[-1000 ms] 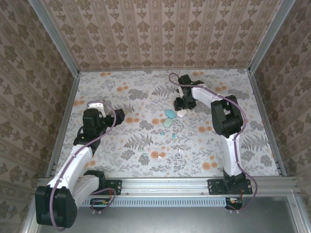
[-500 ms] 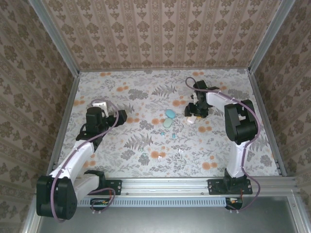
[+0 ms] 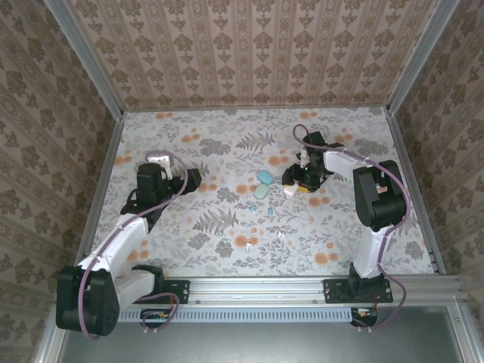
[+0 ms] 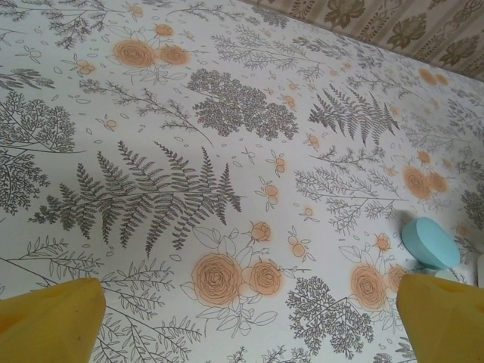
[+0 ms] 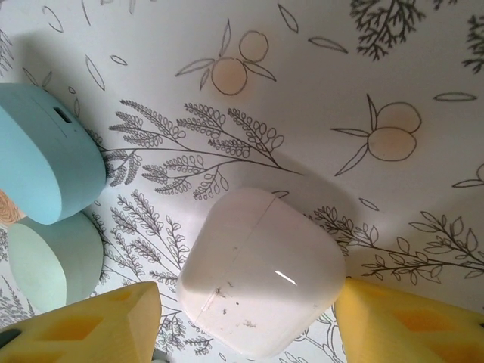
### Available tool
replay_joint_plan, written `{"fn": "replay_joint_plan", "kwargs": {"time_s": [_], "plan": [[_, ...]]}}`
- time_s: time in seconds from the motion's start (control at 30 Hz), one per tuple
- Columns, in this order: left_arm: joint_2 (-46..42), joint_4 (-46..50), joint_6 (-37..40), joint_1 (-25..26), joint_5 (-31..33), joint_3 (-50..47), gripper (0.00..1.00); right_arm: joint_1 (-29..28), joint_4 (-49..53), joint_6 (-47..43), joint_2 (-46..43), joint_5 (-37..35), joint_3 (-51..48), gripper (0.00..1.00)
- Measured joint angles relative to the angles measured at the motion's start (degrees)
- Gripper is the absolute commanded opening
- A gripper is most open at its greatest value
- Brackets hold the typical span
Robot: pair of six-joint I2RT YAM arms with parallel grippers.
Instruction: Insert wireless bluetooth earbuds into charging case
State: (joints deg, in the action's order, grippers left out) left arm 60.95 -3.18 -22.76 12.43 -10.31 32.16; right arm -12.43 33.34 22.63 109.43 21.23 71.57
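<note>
Lying loose, tiny white and teal-green earbuds (image 3: 247, 245).

Left hand (image 3: 186, 179) wide agape, raised; right hand (image 3: 293, 182) partly agape, downward-pointing.

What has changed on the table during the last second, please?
The right gripper moved the white case to the right and nearer, away from the two teal cases. Its jaws now stand loose around the case, which lies on the table. The teal cases, the loose earbuds and the open left gripper stayed almost in place.
</note>
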Motion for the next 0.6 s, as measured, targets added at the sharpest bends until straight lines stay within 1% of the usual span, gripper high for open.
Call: {"fn": "replay_joint_plan", "kwargs": {"time_s": [0.1, 0.27, 0.33, 0.6], "plan": [[0.0, 0.0, -0.02, 0.04, 0.02, 0.09, 1.0, -0.15, 1.6, -1.03, -0.22, -3.08, 1.9, 0.64], [-0.26, 0.31, -0.44, 0.72, 0.28, 0.13, 1.0, -1.03, 4.35, -4.02, 2.16, -10.49, 10.64, 0.62], [-0.87, 0.59, -0.5, 0.87, 0.46, 0.13, 1.0, -1.66, 4.63, -4.96, 3.48, -12.63, 12.68, 0.61], [-3.08, 1.14, -0.63, 1.07, 1.6, 0.13, 1.0, -4.33, 8.22, -7.93, 8.39, -17.33, 14.62, 0.6]]}}
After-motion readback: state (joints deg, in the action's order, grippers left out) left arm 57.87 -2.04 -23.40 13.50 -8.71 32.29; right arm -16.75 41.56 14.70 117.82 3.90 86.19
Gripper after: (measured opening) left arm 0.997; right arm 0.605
